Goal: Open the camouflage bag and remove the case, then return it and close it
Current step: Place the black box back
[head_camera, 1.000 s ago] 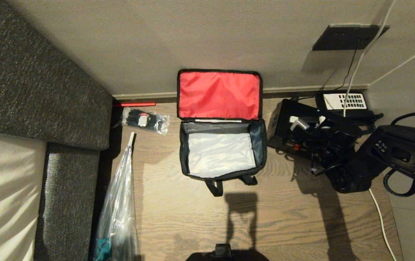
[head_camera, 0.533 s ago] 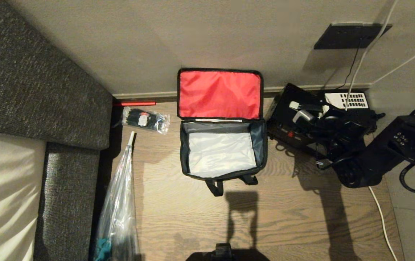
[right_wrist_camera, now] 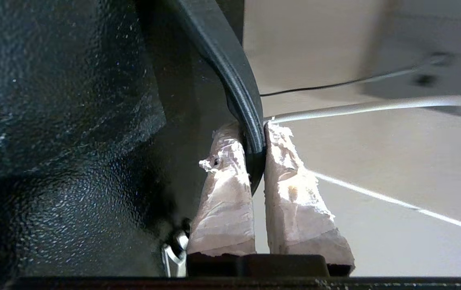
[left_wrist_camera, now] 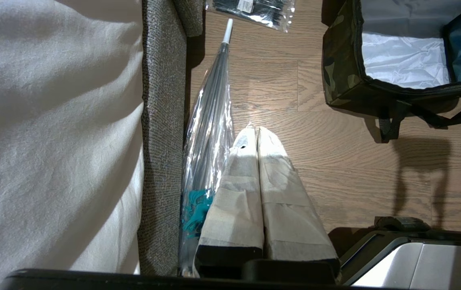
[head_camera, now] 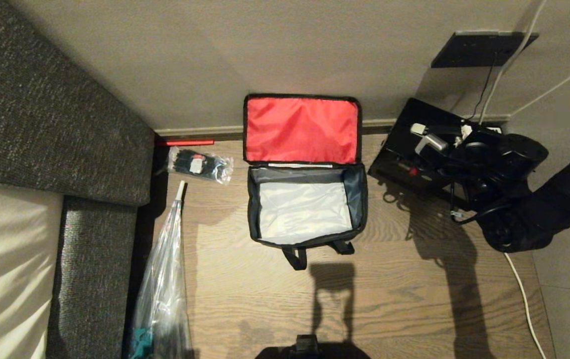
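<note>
Right wrist view: right gripper (right_wrist_camera: 256,153) clamped on the handle (right_wrist_camera: 234,80) of the case (right_wrist_camera: 61,121), which hangs off the floor right of the camouflage bag (head_camera: 305,212), lid open, interior clear. Suggest levelling the case before lowering it through the opening, clear of the rim. Left gripper (left_wrist_camera: 256,139) closed, empty, parked by the sofa (left_wrist_camera: 162,100).

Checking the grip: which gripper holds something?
The right gripper, shut on the case handle right of the open camouflage bag. The left gripper is shut on nothing.
</note>
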Motion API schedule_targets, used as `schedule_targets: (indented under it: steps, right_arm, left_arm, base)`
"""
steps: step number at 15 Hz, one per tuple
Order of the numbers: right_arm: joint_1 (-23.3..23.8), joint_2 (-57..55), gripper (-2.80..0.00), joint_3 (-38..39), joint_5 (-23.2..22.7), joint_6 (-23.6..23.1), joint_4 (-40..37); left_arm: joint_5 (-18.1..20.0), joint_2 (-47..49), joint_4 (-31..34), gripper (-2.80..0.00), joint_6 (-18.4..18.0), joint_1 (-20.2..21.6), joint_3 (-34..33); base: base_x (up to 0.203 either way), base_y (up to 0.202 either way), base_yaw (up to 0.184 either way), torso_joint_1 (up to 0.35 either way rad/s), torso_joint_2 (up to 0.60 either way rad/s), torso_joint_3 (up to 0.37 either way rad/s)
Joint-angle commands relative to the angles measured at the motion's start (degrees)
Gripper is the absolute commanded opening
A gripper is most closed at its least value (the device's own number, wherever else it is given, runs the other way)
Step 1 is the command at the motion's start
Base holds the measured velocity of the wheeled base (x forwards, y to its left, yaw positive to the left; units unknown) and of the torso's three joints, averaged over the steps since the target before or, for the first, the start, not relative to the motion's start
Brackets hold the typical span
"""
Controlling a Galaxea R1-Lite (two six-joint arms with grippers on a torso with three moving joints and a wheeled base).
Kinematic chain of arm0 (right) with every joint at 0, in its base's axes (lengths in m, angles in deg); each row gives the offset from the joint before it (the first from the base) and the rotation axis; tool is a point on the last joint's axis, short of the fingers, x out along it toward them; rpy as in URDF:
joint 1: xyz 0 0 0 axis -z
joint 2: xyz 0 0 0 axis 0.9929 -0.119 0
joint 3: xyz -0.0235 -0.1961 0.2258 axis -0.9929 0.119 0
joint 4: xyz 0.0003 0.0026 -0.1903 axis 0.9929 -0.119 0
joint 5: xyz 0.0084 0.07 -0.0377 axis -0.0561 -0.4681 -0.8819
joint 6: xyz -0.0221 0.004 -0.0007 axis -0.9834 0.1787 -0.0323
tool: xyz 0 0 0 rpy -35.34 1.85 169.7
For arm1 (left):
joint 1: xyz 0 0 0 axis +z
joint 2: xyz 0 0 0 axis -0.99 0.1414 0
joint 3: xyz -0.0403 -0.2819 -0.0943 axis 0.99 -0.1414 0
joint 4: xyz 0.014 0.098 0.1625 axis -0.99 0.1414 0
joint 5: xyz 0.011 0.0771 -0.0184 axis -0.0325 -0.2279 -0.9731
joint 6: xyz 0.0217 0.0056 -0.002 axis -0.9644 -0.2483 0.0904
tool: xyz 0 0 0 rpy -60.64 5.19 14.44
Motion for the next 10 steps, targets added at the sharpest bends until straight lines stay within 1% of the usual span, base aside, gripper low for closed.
schedule_targets:
  steps: [1,7,10]
  right_arm:
    - [0.0,4.9,-2.80,1.0,0.0,-0.7,0.6]
    - [-0.2,10.3,-2.80,2.3,0.0,-0.7,0.0]
    - [-2.1,12.6,-2.80,3.7,0.0,-0.4,-0.9]
  left_arm:
    - [0.0,0.0,0.0,-2.80,0.0,0.0,-0.2]
    - [0.0,0.0,0.0,-2.80,0.0,0.0,-0.2]
    - [0.0,0.0,0.0,-2.80,0.0,0.0,-0.2]
  base:
    - [0.000,0.000,0.000,0.000,0.00,0.000]
    - [0.000,0.000,0.000,0.000,0.00,0.000]
    - [0.000,0.000,0.000,0.000,0.00,0.000]
